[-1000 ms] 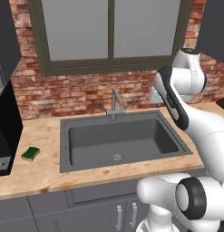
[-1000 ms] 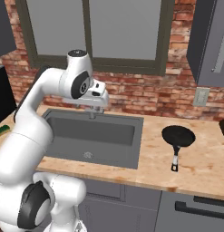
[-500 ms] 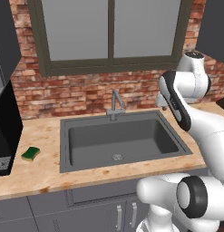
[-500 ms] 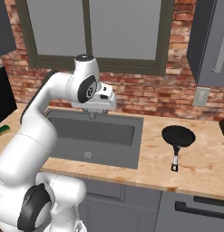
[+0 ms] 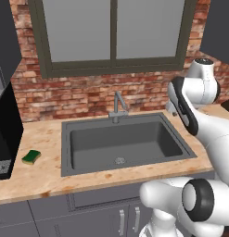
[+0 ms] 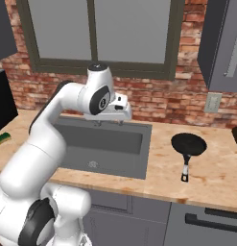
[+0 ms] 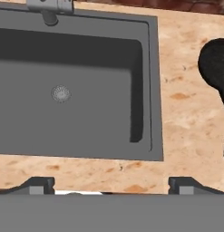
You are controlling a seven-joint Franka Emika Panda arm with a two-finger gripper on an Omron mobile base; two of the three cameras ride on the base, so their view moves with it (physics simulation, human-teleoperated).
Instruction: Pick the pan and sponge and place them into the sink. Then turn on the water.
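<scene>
Leftward, well apart from the end effector [image 6: 121,118], the sponge [image 5: 31,157] lies on the worktop [image 5: 41,141] beside the sink [image 5: 123,144]. Right base view: the frying pan [image 6: 188,145] sits on the worktop to its right. Hand view: fingertips [image 7: 38,185] spread wide, holding nothing, above the sink's front rim.

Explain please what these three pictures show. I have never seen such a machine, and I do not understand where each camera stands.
The machine is a white robot arm with dark joints, working at a simulated kitchen counter. Two pictures come from cameras riding behind the arm, one to its left and one to its right. The third looks down from the hand itself; its two dark fingertips stand wide apart and open, holding nothing.

In the wooden counter sits a large dark grey rectangular sink with a slim metal faucet. On the counter to its right lies a small round black frying pan. To its left lies a small green and yellow sponge. Neither is in the sink yet.
</scene>
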